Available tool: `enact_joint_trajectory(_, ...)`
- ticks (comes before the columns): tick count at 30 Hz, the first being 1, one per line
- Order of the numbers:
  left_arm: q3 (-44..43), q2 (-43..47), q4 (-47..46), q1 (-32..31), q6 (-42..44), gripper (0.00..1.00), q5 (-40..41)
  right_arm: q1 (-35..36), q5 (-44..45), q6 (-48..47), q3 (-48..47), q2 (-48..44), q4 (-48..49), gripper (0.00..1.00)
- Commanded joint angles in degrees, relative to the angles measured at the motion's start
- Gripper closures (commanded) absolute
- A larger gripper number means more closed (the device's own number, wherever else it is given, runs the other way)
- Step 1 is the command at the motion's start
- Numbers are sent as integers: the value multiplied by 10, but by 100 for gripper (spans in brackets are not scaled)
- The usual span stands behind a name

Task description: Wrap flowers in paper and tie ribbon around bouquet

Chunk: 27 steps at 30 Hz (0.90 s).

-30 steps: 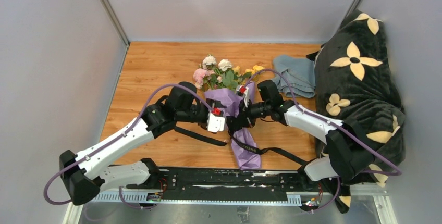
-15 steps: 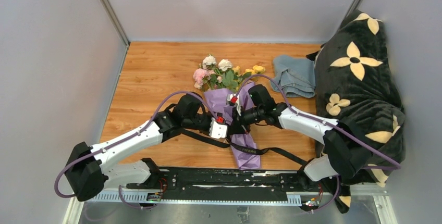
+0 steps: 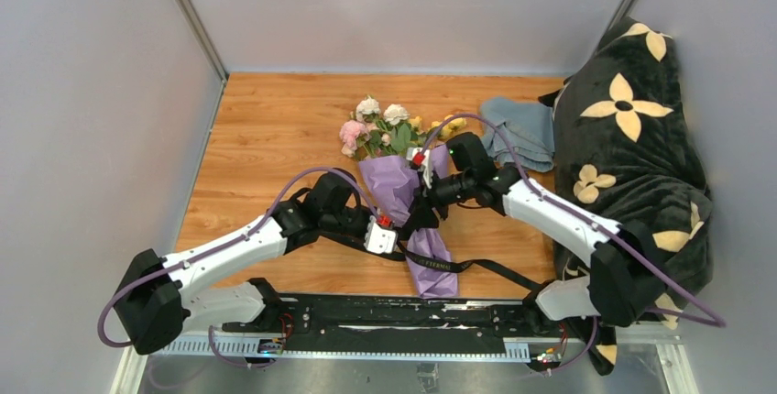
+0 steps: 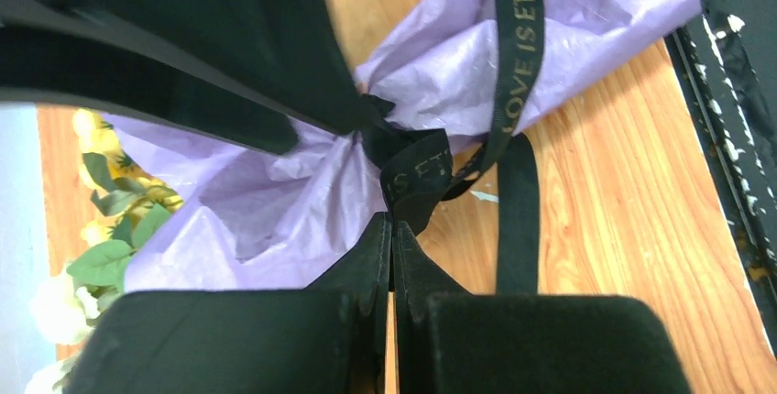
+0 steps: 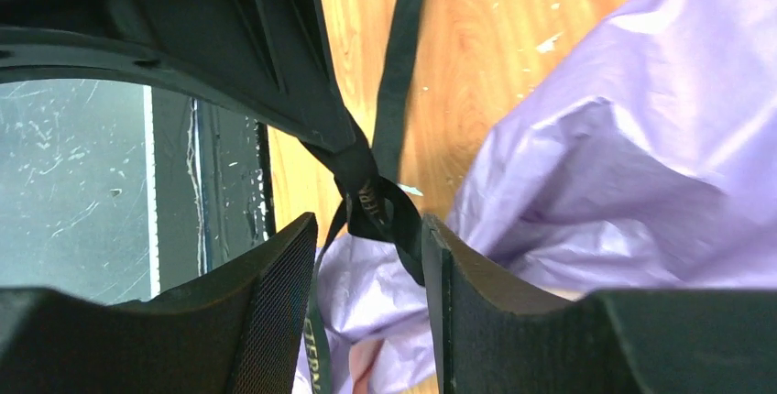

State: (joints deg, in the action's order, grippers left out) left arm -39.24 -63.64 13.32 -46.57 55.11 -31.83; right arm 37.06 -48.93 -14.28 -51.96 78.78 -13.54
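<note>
Ribbon [image 4: 417,169] is knotted over the purple paper [image 4: 275,202], pinched tight in the left gripper [image 4: 392,232]. The right gripper [image 5: 366,224] is open, with the knot loose between its jaws.

Overhead, the paper [image 3: 394,183] is hiding the stems of the flowers [image 3: 385,128], and the arms [image 3: 550,215] are covering the knot, but the ribbon [image 3: 495,266] is showing below them where it is crossing the paper. In the left wrist view the blooms are showing at the left, with a white one running off the bottom edge.

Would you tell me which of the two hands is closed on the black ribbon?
The left hand: it is pinched shut on the ribbon, while the right hand stands open.
</note>
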Motion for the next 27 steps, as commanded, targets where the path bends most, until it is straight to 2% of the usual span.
enact_joint_trajectory(1, 21, 13, 4, 5, 32, 100, -23, -21, 36, 23, -5, -39, -53, 49)
enact_joint_trajectory(4, 24, 13, 5, 5, 43, 100, -32, -20, 90, 56, -5, -4, -46, 52)
enact_joint_trajectory(7, 24, 14, 8, 5, 46, 100, -32, -14, 100, 53, -37, 40, -78, 52)
enact_joint_trajectory(14, 22, 15, 8, 5, 43, 100, -34, 5, 97, 13, -55, 78, -83, 54)
enact_joint_trajectory(17, 22, 16, 8, 5, 41, 100, -32, 6, 90, 7, -52, 88, -84, 60)
enact_joint_trajectory(19, 20, 15, 8, 5, 41, 100, -31, 6, 90, 8, -48, 92, -83, 71)
enact_joint_trajectory(20, 19, 14, 8, 5, 42, 100, -31, 6, 87, 8, -47, 94, -84, 72)
enact_joint_trajectory(24, 16, 11, 12, 5, 46, 100, -27, 6, 59, -4, -46, 84, -91, 58)
enact_joint_trajectory(27, 16, 10, 15, 5, 53, 100, -29, 10, 16, -19, -46, 66, -87, 56)
